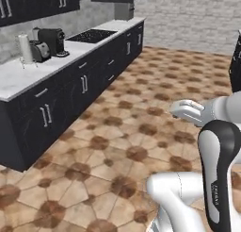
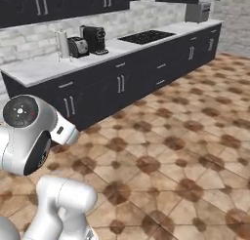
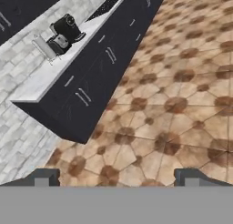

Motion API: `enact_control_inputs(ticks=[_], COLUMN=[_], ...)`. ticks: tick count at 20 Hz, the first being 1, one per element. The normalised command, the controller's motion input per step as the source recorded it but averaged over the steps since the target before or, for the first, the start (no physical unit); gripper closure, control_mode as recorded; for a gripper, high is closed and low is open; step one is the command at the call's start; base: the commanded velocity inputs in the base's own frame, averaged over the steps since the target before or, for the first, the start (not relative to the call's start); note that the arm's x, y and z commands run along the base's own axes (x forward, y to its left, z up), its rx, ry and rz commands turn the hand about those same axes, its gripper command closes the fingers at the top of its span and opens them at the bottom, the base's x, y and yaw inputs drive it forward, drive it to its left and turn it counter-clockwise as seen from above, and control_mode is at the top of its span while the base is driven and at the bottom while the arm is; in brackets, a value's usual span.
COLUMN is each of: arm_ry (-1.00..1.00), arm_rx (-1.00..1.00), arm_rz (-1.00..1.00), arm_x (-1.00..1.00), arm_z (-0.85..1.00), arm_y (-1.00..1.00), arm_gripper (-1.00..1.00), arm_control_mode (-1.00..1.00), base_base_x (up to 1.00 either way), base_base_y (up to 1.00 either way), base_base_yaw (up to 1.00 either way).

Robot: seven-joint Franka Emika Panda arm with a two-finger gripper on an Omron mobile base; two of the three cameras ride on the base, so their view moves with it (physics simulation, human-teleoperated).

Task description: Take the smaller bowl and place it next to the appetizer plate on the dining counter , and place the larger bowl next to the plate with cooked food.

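The gripper (image 3: 113, 176) hangs with its jaws spread wide and nothing between them, over the brown tiled floor (image 3: 182, 104). At far left, a marble counter (image 1: 19, 78) carries a black coffee machine (image 1: 52, 40) and toaster (image 1: 39, 51).

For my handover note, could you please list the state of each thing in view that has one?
White arm's two-finger gripper: open, holding nothing, over the floor.
Black handled cabinet doors and drawers: all shut.
Black coffee machine: upright on the marble counter.
White paper towel roll: standing upright.
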Motion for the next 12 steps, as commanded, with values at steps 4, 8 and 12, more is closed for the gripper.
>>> enact_control_inputs(ticks=[4,8,12], arm_ry=[0.00,0.00,0.00], arm_rx=[0.00,0.00,0.00], arm_rz=[0.00,0.00,0.00], arm_x=[0.00,0.00,0.00], arm_z=[0.00,0.00,0.00], arm_y=[0.00,0.00,0.00], arm_gripper=[-1.00,-1.00,-1.00], arm_control_mode=[1.00,1.00,1.00], base_base_x=[1.00,1.00,1.00], base_base_y=[0.07,0.51,0.60], base_base_yaw=[-0.59,-0.63,-0.65])
